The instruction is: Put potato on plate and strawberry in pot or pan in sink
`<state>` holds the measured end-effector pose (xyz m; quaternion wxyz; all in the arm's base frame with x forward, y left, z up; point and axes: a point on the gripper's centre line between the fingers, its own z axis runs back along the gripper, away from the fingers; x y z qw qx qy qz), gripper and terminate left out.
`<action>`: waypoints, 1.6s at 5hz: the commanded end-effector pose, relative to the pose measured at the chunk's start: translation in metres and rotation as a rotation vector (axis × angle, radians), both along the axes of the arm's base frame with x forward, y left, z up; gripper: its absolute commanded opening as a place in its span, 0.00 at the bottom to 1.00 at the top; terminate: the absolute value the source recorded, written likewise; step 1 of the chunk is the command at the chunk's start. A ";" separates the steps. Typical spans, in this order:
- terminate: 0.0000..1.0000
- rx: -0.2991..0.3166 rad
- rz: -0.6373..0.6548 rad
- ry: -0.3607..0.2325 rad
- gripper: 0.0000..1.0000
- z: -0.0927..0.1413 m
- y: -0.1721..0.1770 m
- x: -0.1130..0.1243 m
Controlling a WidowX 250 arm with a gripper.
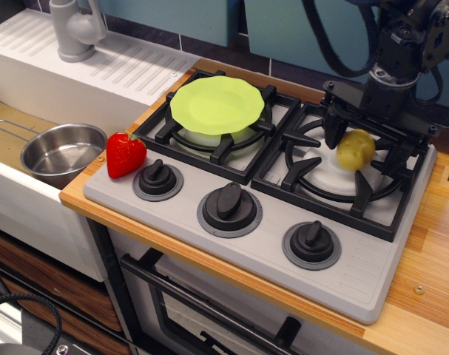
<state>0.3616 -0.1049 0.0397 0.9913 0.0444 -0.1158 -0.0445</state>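
Note:
The yellowish potato [356,149] rests on the right burner's grate. My black gripper [366,139] hangs low over it, jaws open, with one finger [333,130] just left of the potato and the other to its right. The lime-green plate [217,104] lies on the left burner. The red strawberry [125,154] sits at the stove's front left corner, beside a knob. The steel pot [62,151] stands in the sink [17,194] at the left, its wire handle pointing back left.
Three black knobs [229,201] line the stove's front. A grey faucet [75,29] stands on the ribbed drainboard [128,66] at the back left. Wooden counter [431,251] runs along the right. Black grates stand up around both burners.

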 end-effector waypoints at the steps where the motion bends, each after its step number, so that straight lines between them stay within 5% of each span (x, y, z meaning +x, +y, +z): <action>1: 0.00 -0.014 -0.011 -0.007 0.00 0.018 -0.002 -0.002; 3: 0.00 -0.060 -0.018 0.047 0.00 0.051 -0.003 -0.021; 5: 0.00 -0.022 -0.002 0.109 0.00 0.082 -0.007 -0.025; 8: 0.00 0.058 -0.096 0.089 0.00 0.085 0.044 -0.007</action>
